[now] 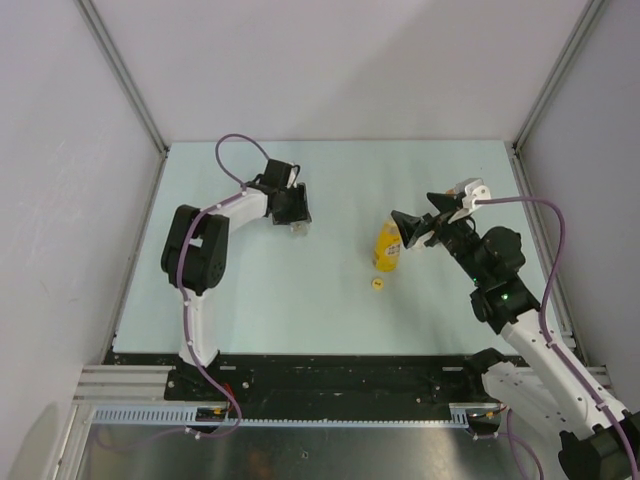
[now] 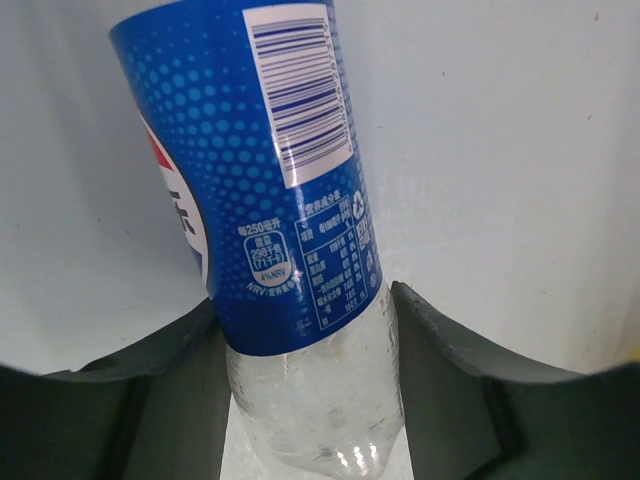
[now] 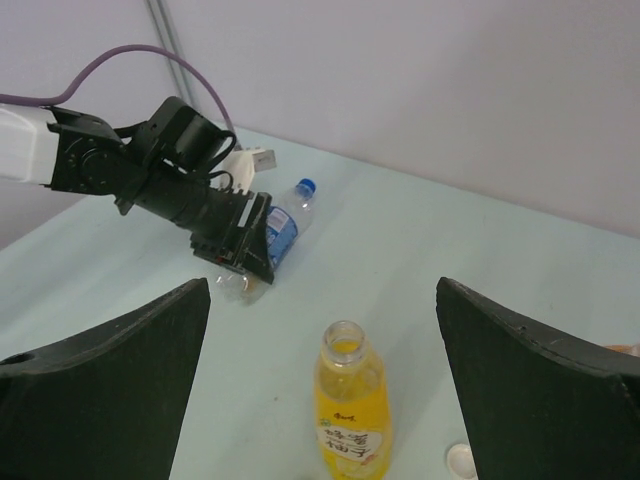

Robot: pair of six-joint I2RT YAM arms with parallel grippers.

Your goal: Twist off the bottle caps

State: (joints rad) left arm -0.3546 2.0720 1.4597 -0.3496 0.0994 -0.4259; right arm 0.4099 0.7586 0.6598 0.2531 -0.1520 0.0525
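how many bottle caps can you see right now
3. The blue cap is on the clear bottle in the left tool; the yellow cap lies loose near the open yellow bottle; a whitish cap lies loose beside it too. Others may be hidden.

Bright, even light, faint shadows; clear bottle (image 2: 290, 230) glints slightly.

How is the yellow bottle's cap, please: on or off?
Off: the yellow bottle stands with an open neck, and a yellow cap lies on the table beside it.
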